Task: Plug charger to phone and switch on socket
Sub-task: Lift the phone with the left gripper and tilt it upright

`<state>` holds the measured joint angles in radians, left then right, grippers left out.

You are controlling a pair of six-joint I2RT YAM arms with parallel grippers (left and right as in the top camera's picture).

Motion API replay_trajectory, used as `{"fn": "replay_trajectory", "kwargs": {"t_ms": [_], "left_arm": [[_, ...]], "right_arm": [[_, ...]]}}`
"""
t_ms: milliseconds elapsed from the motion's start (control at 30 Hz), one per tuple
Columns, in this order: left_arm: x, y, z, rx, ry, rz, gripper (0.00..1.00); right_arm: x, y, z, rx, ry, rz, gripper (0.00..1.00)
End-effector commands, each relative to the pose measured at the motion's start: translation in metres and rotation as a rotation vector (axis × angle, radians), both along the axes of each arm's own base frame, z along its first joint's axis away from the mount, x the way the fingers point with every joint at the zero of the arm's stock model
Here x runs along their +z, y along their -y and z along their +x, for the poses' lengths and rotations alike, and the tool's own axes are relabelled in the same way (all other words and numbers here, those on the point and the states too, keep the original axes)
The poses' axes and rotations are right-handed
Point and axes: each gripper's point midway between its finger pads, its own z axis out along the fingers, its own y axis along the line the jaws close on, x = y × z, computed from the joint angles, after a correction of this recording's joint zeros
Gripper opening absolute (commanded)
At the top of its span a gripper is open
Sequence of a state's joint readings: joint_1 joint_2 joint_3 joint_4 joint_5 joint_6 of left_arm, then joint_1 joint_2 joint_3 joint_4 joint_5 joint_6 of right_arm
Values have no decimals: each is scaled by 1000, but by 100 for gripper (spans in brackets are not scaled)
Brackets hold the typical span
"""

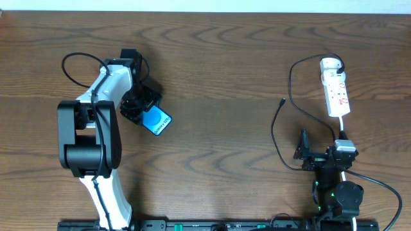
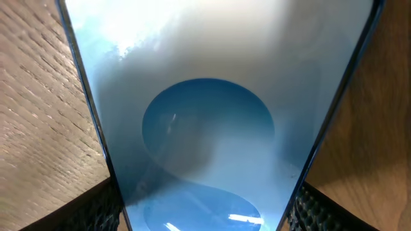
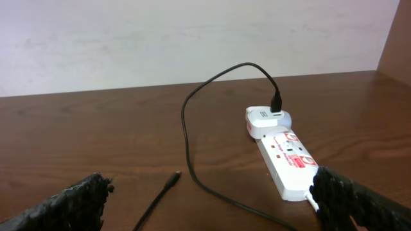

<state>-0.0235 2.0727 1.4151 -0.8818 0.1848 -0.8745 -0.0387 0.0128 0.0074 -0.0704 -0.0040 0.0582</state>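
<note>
The phone (image 1: 157, 121), with a lit blue screen, is held tilted over the wooden table left of centre. It fills the left wrist view (image 2: 205, 115). My left gripper (image 1: 144, 109) (image 2: 205, 215) has a finger against each long edge of the phone and is shut on it. The charger cable (image 1: 277, 138) is thin and black. Its free plug (image 1: 283, 101) (image 3: 174, 175) lies on the table. Its other end sits in a white adapter (image 3: 262, 119) on the socket. The socket (image 1: 336, 90) (image 3: 290, 160) is a white power strip at the right. My right gripper (image 1: 320, 153) (image 3: 212, 208) is open and empty near the strip's cord end.
The strip's white cord (image 1: 345, 131) runs towards the right arm's base. A black arm cable (image 1: 77, 61) loops behind the left arm. A pale wall (image 3: 192, 38) stands behind the table's far edge.
</note>
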Motion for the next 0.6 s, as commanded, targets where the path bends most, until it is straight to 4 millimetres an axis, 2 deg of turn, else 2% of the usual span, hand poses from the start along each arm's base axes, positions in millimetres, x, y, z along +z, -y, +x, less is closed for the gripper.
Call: {"fn": "replay_trajectory", "kwargs": {"t_ms": [0,67,267,567], "left_arm": [[21,-6,0,-53,48,31,71],[33,-4,-1,-59,63,24,70],[67,30,-1,-168,152,-178,70],[90,81,-18,-274,152,-481,70]], "right_arm": [[-1,-2,0,10,-2,-13,99],[-1,-2,0,10,-2,-13,99],[-1,-2,0,10,-2,-13,99],[-1,-2,0,10,-2,-13,99]]}}
